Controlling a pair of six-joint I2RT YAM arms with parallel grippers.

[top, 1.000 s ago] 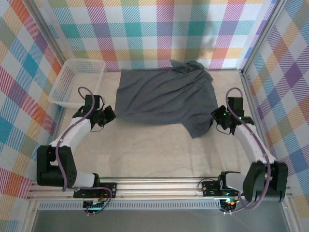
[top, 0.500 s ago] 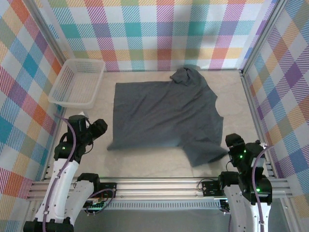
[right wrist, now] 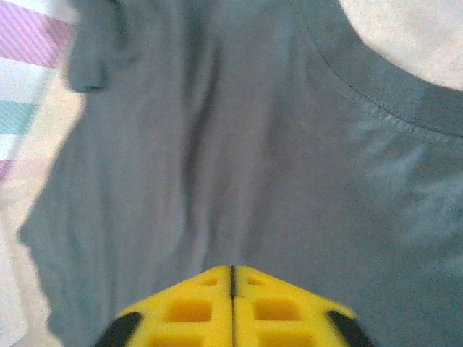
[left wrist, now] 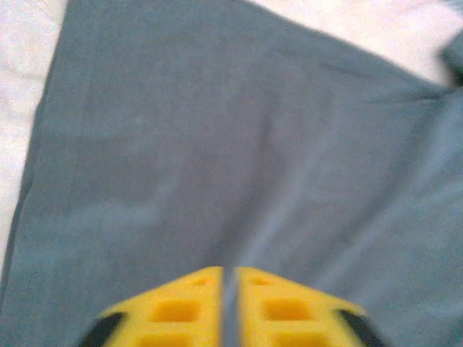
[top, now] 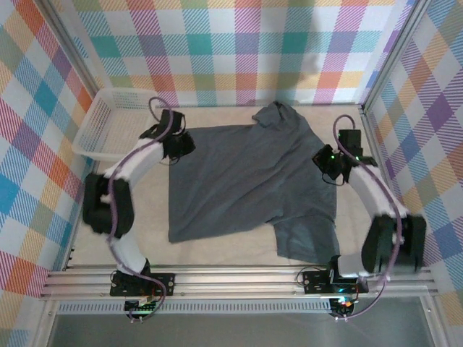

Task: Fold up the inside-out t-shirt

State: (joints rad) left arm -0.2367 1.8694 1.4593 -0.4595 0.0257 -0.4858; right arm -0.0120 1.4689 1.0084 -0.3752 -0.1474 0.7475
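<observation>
Silver aluminium rails [top: 239, 288] run along the near edge of the beige tabletop [top: 217, 253], with the bases of the 2 arms bolted to them. Just beyond a strip of bare surface, the inside-out t-shirt [top: 246, 181] lies spread flat across the middle. Its near left corner is squared off, and 1 flap at the near right reaches closer to the rails than the rest. Farther in, the right hand [top: 325, 160] is above the shirt's right edge, and the left hand [top: 179, 144] is above the far left corner, a little deeper. In the left wrist view, the left hand [left wrist: 228, 280] has its yellow fingers [left wrist: 177, 311] drawn almost together with a thin strip of grey cloth [left wrist: 217, 144] showing between them. The shirt stretches away below the tips in soft creases. In the right wrist view, the right hand [right wrist: 232, 273] is pressed fully closed, its tips above the fabric [right wrist: 239, 159]. No fold is caught there. A stitched curved hem [right wrist: 391, 119] lies ahead and to the right. At the far edge the shirt bunches into a small rumpled heap. A white lattice basket [top: 108, 116] stands at the far left, just beside the left arm, before the checked walls [top: 239, 50].
</observation>
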